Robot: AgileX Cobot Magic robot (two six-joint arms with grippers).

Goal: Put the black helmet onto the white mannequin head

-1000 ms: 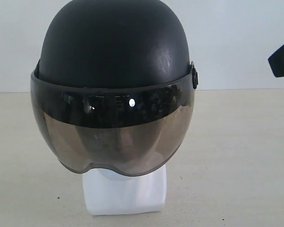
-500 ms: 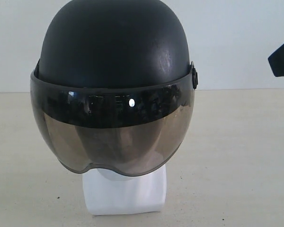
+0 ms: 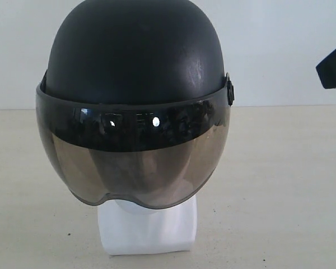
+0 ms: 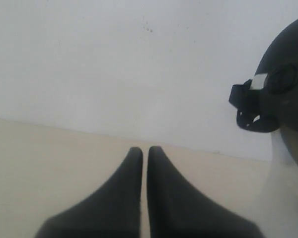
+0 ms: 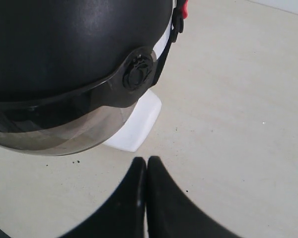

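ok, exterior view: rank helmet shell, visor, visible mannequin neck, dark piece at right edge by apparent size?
1-2. visor, helmet shell: too alike to rank
3. mannequin neck
4. dark piece, cut off by the frame

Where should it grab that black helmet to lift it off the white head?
Probably the lower side edge behind the visor pivot, coming from the side: the black helmet has a smooth, round, wide dome that offers nothing to pinch.
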